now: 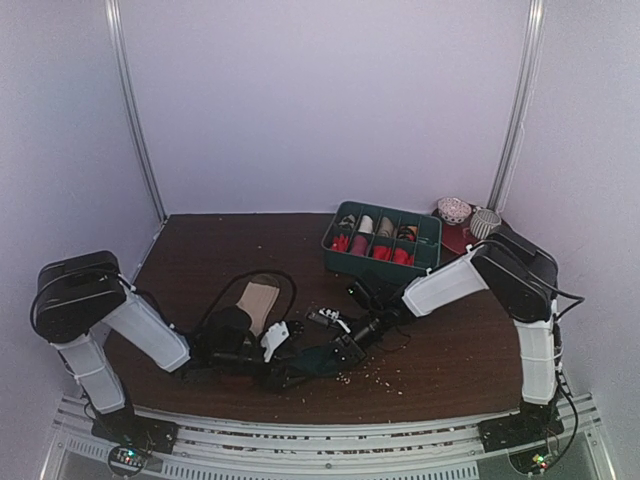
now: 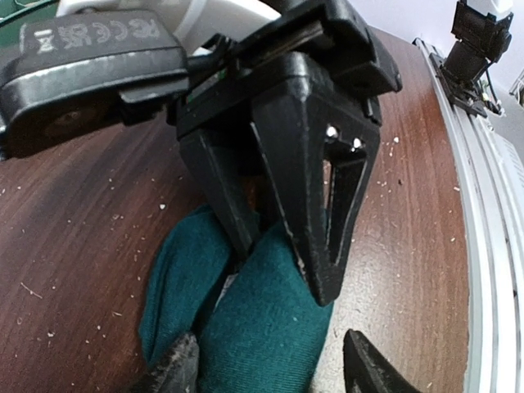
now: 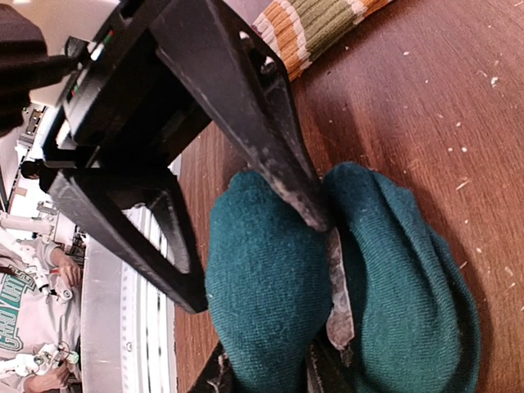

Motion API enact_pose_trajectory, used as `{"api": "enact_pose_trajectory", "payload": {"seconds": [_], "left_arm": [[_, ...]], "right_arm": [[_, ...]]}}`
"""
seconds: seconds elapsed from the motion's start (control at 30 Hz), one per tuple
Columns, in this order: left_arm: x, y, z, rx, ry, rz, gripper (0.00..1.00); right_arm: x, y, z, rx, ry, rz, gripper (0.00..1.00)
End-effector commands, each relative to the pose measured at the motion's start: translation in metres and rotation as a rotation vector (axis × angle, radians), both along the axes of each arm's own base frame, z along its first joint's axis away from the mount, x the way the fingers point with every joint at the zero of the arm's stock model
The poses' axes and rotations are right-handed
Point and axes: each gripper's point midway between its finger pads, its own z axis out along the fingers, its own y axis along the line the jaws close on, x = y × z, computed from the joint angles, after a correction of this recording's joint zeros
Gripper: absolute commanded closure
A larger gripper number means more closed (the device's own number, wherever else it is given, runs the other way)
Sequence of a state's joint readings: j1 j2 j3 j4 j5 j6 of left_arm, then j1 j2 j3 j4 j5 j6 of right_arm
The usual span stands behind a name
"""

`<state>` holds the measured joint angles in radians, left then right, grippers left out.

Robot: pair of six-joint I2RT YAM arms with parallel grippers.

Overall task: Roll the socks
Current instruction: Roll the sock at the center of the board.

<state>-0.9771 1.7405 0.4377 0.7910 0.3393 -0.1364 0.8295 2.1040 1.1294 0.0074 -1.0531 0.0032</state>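
Note:
A dark teal sock (image 1: 322, 362) lies bunched in two lobes on the brown table near the front edge. My right gripper (image 1: 345, 348) is shut on a fold of this teal sock (image 2: 262, 327); in the left wrist view its two black fingers (image 2: 323, 246) pinch the fabric from above. My left gripper (image 2: 274, 372) is open and straddles one lobe. One of its fingertips (image 2: 176, 368) touches the cloth, the other rests apart on the wood. In the right wrist view the teal sock (image 3: 270, 270) fills the space between my right gripper's (image 3: 274, 377) fingers. The beige striped sock (image 1: 259, 300) lies flat just behind, its cuff (image 3: 315, 24) showing.
A green divided tray (image 1: 433, 232) holding red rolls stands at the back right. Two patterned bowls (image 1: 455, 210) sit to the right of it. A black cable (image 1: 285, 278) loops around the beige sock. Crumbs dot the table, and a metal rail (image 1: 330, 435) runs along the near edge.

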Motion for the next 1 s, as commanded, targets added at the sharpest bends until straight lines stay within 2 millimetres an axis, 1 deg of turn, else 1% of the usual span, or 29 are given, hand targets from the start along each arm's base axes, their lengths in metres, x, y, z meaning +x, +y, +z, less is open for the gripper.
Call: {"api": "enact_pose_trajectory", "payload": {"seconds": [0.0, 0.13, 0.2, 0.23, 0.3, 0.4, 0.47, 0.5, 0.57, 0.6, 0.63, 0.7, 0.73, 0.8, 0.83, 0.9, 0.97], "left_arm": [[-0.001, -0.007, -0.006, 0.015, 0.007, -0.028, 0.46], [-0.002, -0.010, -0.016, 0.044, 0.025, -0.046, 0.63], [-0.003, -0.011, -0.020, 0.053, 0.036, -0.054, 0.74], [-0.004, -0.011, -0.022, 0.056, 0.043, -0.056, 0.80], [-0.004, -0.013, -0.023, 0.061, 0.059, -0.058, 1.00], [-0.001, -0.012, -0.026, 0.087, 0.097, -0.024, 1.00], [0.006, -0.010, -0.034, 0.136, 0.142, 0.030, 1.00], [0.007, -0.007, -0.041, 0.173, 0.177, 0.053, 1.00], [0.006, -0.003, -0.053, 0.237, 0.248, 0.085, 1.00], [0.003, 0.000, -0.058, 0.257, 0.285, 0.099, 1.00], [0.000, 0.003, -0.062, 0.274, 0.321, 0.109, 1.00], [-0.006, 0.009, -0.070, 0.304, 0.397, 0.127, 1.00], [-0.008, 0.013, -0.074, 0.317, 0.436, 0.136, 1.00], [-0.012, 0.020, -0.083, 0.344, 0.508, 0.160, 1.00], [-0.015, 0.024, -0.087, 0.364, 0.539, 0.163, 1.00], [-0.018, 0.027, -0.093, 0.394, 0.576, 0.169, 1.00], [-0.021, 0.028, -0.096, 0.411, 0.608, 0.163, 1.00]], "right_arm": [[-0.036, -0.062, -0.088, -0.398, 0.141, -0.037, 0.77], [-0.037, -0.062, -0.087, -0.396, 0.145, -0.029, 0.77], [-0.036, -0.062, -0.087, -0.398, 0.145, -0.029, 0.77], [-0.036, -0.061, -0.086, -0.396, 0.142, -0.028, 0.77], [-0.034, -0.060, -0.087, -0.396, 0.133, -0.031, 0.77], [-0.026, -0.056, -0.084, -0.388, 0.101, -0.042, 0.77], [-0.018, -0.052, -0.080, -0.380, 0.052, -0.060, 0.77], [-0.010, -0.049, -0.075, -0.362, 0.009, -0.079, 0.77], [0.008, -0.043, -0.058, -0.312, -0.100, -0.143, 0.75], [0.018, -0.041, -0.047, -0.284, -0.161, -0.183, 0.67], [0.028, -0.039, -0.036, -0.255, -0.226, -0.221, 0.62], [0.042, -0.037, -0.008, -0.173, -0.348, -0.274, 0.59], [0.047, -0.038, 0.006, -0.133, -0.407, -0.301, 0.56], [0.051, -0.040, 0.032, -0.054, -0.515, -0.333, 0.49], [0.052, -0.042, 0.043, -0.023, -0.573, -0.337, 0.48], [0.046, -0.043, 0.061, 0.017, -0.710, -0.308, 0.47], [0.035, -0.042, 0.068, 0.027, -0.829, -0.258, 0.46]]}}
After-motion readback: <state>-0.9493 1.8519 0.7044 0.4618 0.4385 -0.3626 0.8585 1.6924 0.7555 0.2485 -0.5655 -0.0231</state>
